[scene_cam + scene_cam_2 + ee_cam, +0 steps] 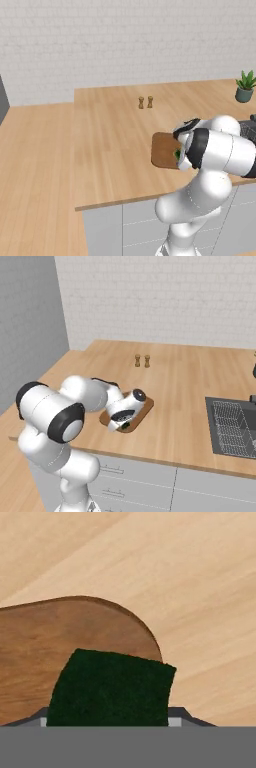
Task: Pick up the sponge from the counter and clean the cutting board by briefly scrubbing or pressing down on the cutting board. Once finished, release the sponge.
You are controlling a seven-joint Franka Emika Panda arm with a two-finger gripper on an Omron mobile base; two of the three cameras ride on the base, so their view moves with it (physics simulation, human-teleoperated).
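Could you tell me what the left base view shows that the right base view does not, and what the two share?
Left base view alone: a small green potted plant at the counter's far right.

Both: a dark sink with a wire rack set into the countertop on the right (only partly seen in the left base view), the light wood-plank counter, the flat reddish-brown wooden cutting board, the two small brown shakers behind it, and the gripper low over the board with the small dark green sponge at its tip.
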